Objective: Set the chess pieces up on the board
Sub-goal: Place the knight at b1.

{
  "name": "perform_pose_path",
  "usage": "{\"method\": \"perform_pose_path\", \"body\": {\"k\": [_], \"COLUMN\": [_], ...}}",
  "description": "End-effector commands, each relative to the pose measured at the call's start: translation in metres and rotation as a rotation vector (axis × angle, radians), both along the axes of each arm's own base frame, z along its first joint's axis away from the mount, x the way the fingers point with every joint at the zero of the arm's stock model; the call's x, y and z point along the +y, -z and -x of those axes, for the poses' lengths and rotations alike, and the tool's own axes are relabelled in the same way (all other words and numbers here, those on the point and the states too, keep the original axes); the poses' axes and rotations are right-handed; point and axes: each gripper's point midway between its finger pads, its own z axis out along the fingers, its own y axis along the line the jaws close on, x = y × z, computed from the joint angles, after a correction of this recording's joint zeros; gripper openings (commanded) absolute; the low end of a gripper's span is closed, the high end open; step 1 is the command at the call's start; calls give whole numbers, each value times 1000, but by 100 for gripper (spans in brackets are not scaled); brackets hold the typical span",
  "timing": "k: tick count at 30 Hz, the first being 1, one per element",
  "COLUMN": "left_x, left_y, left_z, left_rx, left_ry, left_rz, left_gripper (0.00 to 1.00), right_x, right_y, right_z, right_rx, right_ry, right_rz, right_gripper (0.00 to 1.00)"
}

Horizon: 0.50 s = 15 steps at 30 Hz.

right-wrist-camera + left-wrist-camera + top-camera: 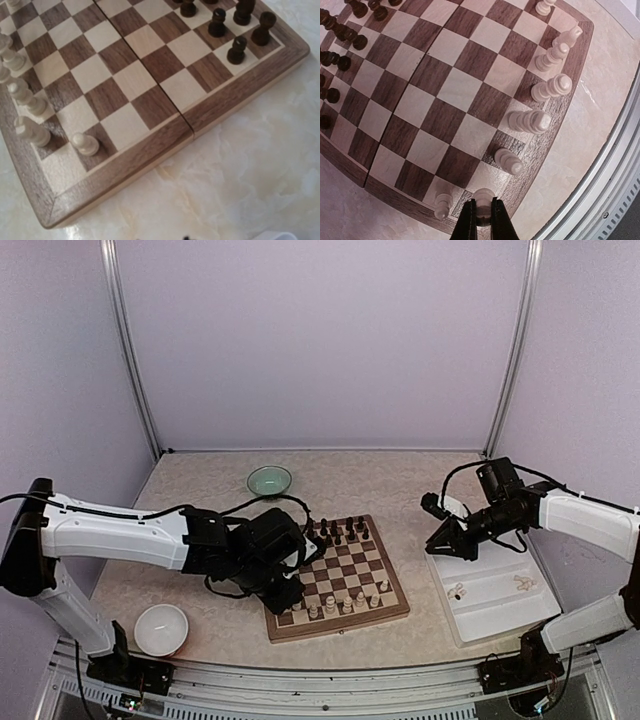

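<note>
Cream wooden chess pieces [458, 590] are being held in the white plastic tray [500, 625], another piece [483, 194] in the left gripper [483, 206]; the right gripper [447, 543] cannot be judged.

The left claw [481, 218] hides all but the round head of a cream piece [483, 195]. The loose pieces [457, 590] in the tray [500, 617] are too small to name.

Robot lab booth: blank panel walls [320, 340], aluminium frame posts [131, 350], marble-look tabletop [200, 490].

We see a square wooden board [345, 565] checkered dark brown and pale, small cream wooden chess pieces [551, 89], and perhaps 1 green glass bowl [269, 480].
</note>
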Motion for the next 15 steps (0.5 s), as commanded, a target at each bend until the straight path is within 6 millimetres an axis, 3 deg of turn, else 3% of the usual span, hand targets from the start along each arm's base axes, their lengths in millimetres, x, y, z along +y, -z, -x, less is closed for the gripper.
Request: {"method": "perform_pose_path", "body": {"k": [1,15], "left_x": [-10,-14], "left_y": [10,31], "left_z": [11,17], "left_rx": [42,76], "left_ry": [12,16], "left_rz": [12,-8], "left_gripper": [0,2], "right_x": [-3,-4], "right_y": [-2,0], "right_z": [-1,0], "right_rx": [-6,-2], "right_ry": [15,18], "right_rz": [-11,-6], "right_gripper": [6,7]}}
